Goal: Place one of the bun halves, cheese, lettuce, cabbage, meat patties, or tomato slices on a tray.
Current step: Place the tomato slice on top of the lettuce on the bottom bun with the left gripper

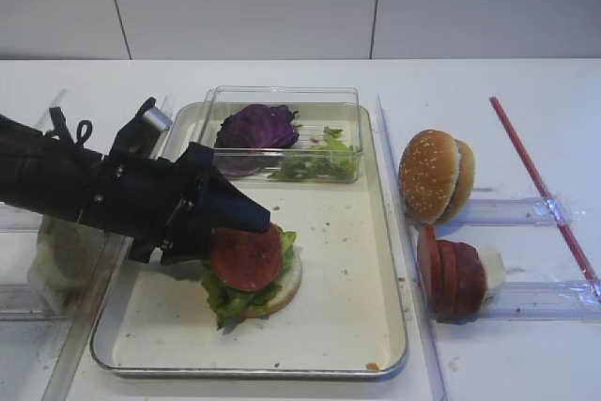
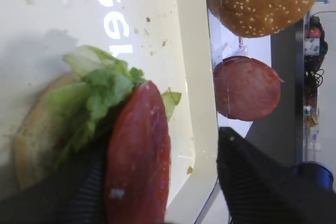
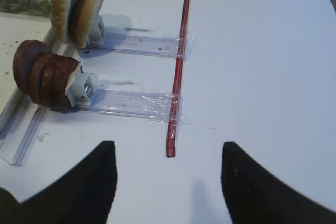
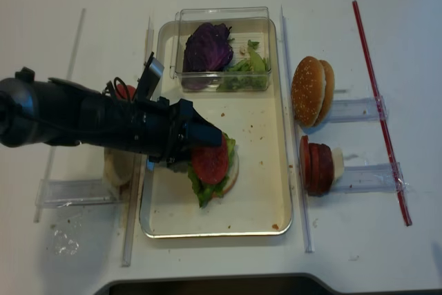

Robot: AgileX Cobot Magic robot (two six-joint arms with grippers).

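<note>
One tomato slice point(image 1: 246, 257) lies on lettuce point(image 1: 222, 294) and bun point(image 1: 285, 287); left gripper point(image 2: 160, 182), jaws apart around it, should lift straight up without dragging it.

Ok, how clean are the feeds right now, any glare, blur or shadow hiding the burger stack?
Left wrist: tomato slice soft up close, fingers blurred, glare on the tray rim. Exterior high: left gripper covers the stack's left edge, light even. Realsense: sharp, soft shadows. Right wrist: right gripper dark, its shadow on the table, no stack there.
</note>
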